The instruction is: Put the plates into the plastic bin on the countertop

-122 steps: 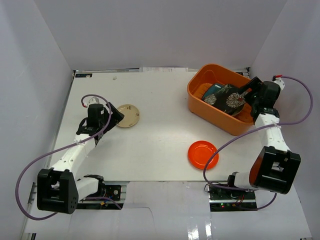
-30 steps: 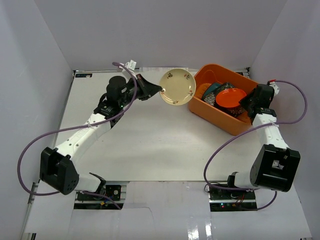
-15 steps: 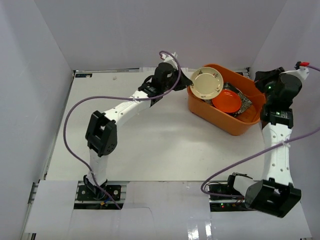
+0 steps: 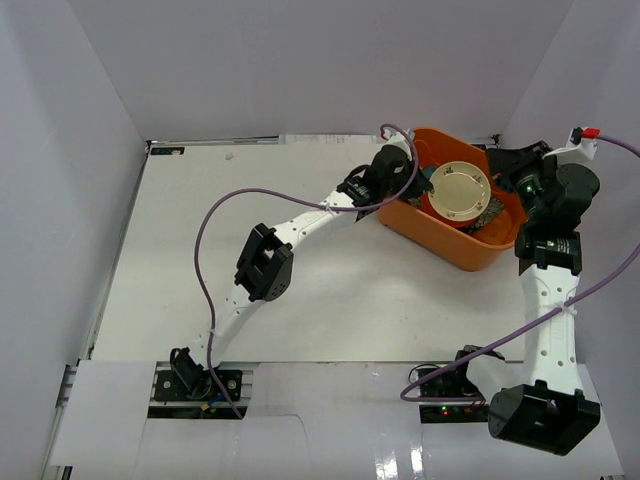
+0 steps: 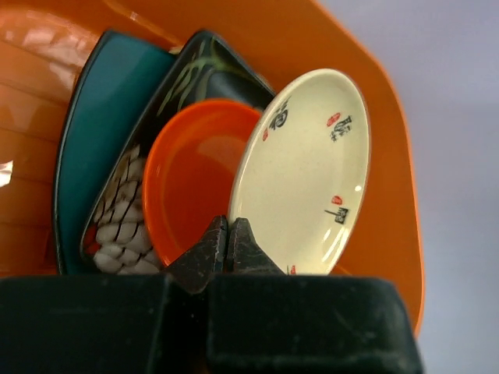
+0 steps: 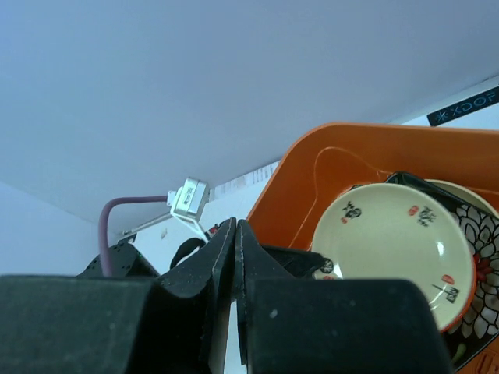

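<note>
The orange plastic bin (image 4: 452, 250) stands at the back right of the white countertop (image 4: 330, 290). My left gripper (image 4: 425, 182) reaches over its left rim, shut on the edge of the patterned beige plate (image 4: 461, 190), which hangs tilted above the plates in the bin. In the left wrist view the fingertips (image 5: 228, 234) pinch that plate (image 5: 304, 171); behind it lie a red plate (image 5: 195, 179), a black flowered square plate (image 5: 117, 226) and a teal square plate (image 5: 93, 140). My right gripper (image 6: 235, 226) is shut on nothing, raised by the bin's right end (image 4: 508, 158).
White walls close in the countertop at the left, back and right. The left arm's purple cable (image 4: 205, 260) loops over the left half of the table. The right arm (image 4: 548, 290) stands upright beside the bin's right side.
My left arm carried the beige plate rightward from the countertop over the bin's rim into the bin. My right gripper left the red plate in the bin, rose and shut.
</note>
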Robot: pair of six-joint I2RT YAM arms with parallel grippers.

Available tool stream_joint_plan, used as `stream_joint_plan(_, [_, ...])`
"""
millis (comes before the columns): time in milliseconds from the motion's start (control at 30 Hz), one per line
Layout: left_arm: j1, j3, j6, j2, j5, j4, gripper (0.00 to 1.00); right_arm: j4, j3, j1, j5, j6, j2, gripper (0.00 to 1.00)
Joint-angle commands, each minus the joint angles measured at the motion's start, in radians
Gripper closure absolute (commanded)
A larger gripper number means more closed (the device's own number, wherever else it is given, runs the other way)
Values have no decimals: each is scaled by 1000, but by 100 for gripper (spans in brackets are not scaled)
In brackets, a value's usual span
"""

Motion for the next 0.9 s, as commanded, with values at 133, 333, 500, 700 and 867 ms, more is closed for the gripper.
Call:
stream_joint_plan(133, [6, 18, -41, -30, -5, 62, 59, 11, -18, 19, -20, -30, -10, 79])
stream_joint_plan(333, [8, -22, 13, -126, 4, 110, 13, -37, -56, 19, 76, -89, 1, 56])
stream_joint_plan(500, [8, -106, 103, -262, 16, 128, 9, -66, -99, 19, 203, -135, 1, 33])
stream_joint_plan(700, [10, -383, 305, -583, -14, 107, 2, -26, -159, 35, 61, -145, 13, 20])
stream_joint_plan(867, [10, -715, 398, -896, -169, 69, 2, 26, -154, 113, -129, -188, 13, 9])
